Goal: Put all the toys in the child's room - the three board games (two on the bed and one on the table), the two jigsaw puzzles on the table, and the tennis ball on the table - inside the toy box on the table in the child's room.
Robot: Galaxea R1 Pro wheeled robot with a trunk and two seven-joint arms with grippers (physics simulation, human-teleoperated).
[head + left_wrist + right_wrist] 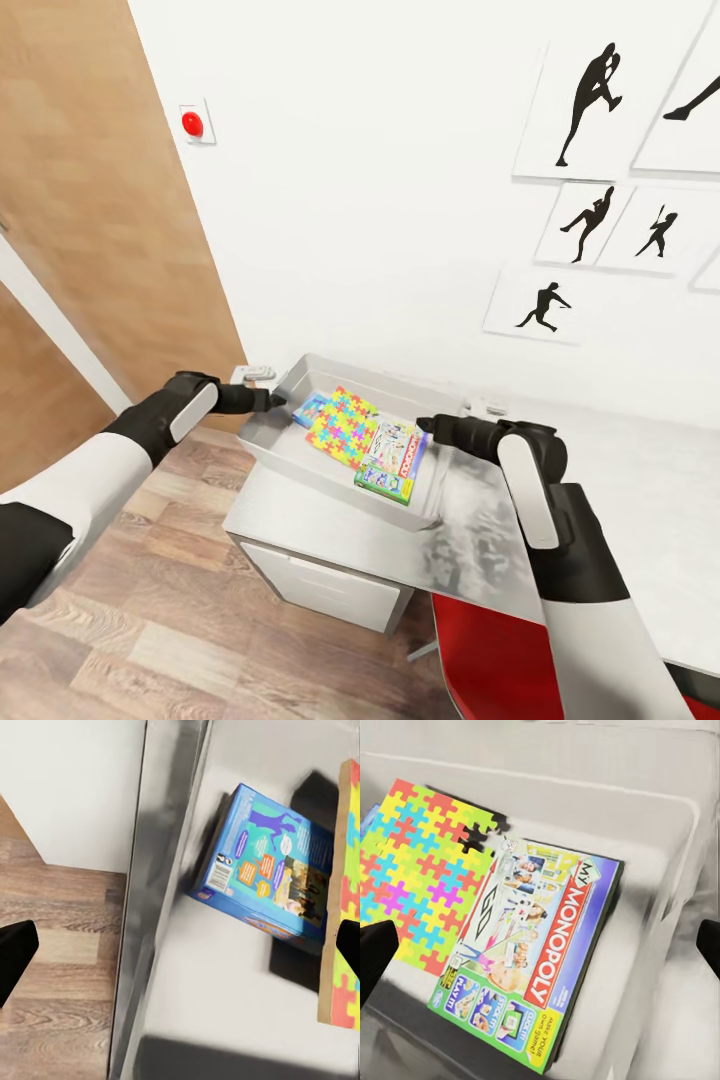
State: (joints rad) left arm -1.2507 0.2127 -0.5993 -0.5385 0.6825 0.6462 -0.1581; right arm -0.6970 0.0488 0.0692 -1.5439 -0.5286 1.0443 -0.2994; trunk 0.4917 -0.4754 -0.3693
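Your left gripper (282, 401) sits at the near-left rim of the toy box (262, 432). In the left wrist view its fingers (16, 954) stand wide, one outside the wall over the wood floor (150, 610) and one inside, so they straddle the rim without pinching it. If you mean to grip or shift the bin here, close squarely on the wall and keep clear of the blue board game (264, 886) lying just inside.

In the bin, that blue box lies partly under the jigsaw puzzle (342, 427), and the My Monopoly box (394, 458) lies beside the puzzle, overlapping its edge. Nothing is held; these three are already in.

Your right gripper (426, 425) hangs at the bin's right rim, fingers (376, 958) spread wide over the Monopoly box, empty. Lift it straight up before turning away, so you don't drag the wall.

The bin overhangs the worktop (640, 530) end toward the door (95, 215), so a shove from the right could tip it. The red chair (495, 655) stands close below your right arm; mind it when the base moves. Other toys are not visible from here.
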